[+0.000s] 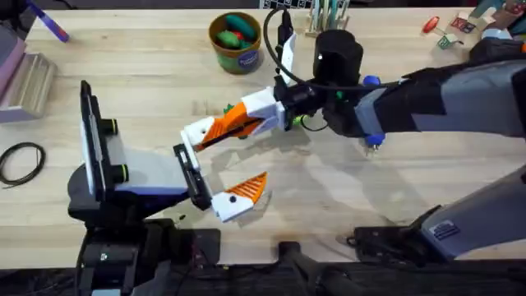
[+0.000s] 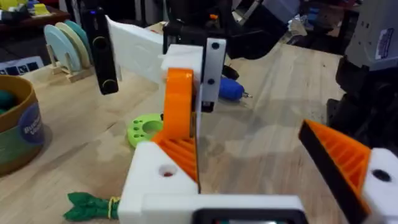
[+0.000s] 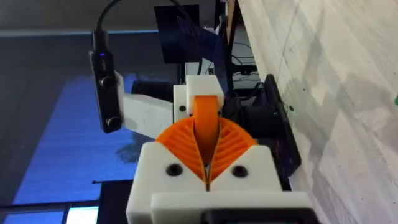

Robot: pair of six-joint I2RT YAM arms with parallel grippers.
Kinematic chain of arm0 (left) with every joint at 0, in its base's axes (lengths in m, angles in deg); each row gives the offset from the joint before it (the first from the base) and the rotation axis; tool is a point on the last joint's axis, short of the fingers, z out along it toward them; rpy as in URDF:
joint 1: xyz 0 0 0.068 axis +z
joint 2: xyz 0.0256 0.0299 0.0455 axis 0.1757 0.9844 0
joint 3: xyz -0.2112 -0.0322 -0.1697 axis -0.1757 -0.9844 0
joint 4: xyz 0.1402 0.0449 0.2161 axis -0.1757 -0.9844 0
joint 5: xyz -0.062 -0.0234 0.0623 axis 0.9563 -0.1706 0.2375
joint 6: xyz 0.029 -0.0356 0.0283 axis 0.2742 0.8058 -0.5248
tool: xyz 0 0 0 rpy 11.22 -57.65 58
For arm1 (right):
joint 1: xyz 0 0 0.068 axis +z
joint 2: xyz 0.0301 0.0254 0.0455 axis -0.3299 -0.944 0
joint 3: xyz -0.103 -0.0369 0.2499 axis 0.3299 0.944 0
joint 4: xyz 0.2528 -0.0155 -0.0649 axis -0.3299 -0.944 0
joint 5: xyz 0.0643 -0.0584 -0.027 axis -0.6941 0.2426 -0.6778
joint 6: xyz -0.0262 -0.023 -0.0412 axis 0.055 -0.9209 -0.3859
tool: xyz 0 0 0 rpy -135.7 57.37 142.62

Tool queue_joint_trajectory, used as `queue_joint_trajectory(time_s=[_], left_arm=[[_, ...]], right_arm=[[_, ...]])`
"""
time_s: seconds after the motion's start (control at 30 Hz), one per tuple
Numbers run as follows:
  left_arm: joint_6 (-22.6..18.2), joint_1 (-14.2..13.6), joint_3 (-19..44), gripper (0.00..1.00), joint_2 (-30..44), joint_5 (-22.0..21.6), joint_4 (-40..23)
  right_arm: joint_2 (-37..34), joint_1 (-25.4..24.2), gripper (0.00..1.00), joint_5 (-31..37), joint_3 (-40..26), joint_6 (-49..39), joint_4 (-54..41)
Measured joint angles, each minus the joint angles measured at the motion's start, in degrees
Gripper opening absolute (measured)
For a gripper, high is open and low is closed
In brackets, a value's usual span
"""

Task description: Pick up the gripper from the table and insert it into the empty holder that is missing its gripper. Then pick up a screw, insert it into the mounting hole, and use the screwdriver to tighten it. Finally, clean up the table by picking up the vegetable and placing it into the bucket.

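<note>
My right gripper (image 1: 228, 125) (image 3: 206, 158) reaches across the middle and is shut on the gripper (image 3: 206, 121), an orange block. It holds the block (image 2: 180, 99) upright against the white holder (image 2: 154, 182) of my left arm's finger, which has a round hole in its face. My left gripper (image 1: 242, 160) (image 2: 249, 146) is open wide. The bright blue screwdriver (image 2: 230, 90) lies on the table beyond. The dark-green vegetable (image 2: 90, 206) lies on the wood close by my left gripper. The brown bucket (image 1: 237, 41) (image 2: 18, 124) stands at the back. The screw is out of view.
A green ring-shaped disc (image 2: 146, 129) lies near the vegetable. At the far left are a purple pen (image 1: 49, 25) and a black cable loop (image 1: 20, 160). A rack of pale discs (image 2: 65, 46) stands behind the bucket. Small red items (image 1: 430, 25) sit at the back right.
</note>
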Motion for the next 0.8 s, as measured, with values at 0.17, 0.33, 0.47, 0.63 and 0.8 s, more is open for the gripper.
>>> queue_joint_trajectory(time_s=[0.17,0.33,0.47,0.63,0.8], left_arm=[[0.0,0.0,0.0,0.986,0.0,-0.15,0.0],[0.02,0.0,0.0,0.986,0.02,-0.44,0.02],[0.12,0.0,0.0,0.986,0.0,-0.55,0.04],[0.2,0.0,0.0,0.986,0.0,-0.68,0.04],[0.2,0.0,0.0,0.987,0.0,-0.68,0.04]], right_arm=[[0.0,0.06,0.009,0.44,0.0,0.04,0.0],[0.01,0.23,0.009,1.04,0.0,0.04,0.04],[0.01,0.28,0.009,1.3,0.0,0.04,0.04],[0.0,0.33,0.009,1.51,0.0,0.04,0.05],[0.02,0.33,0.009,1.52,0.0,0.04,0.04]])
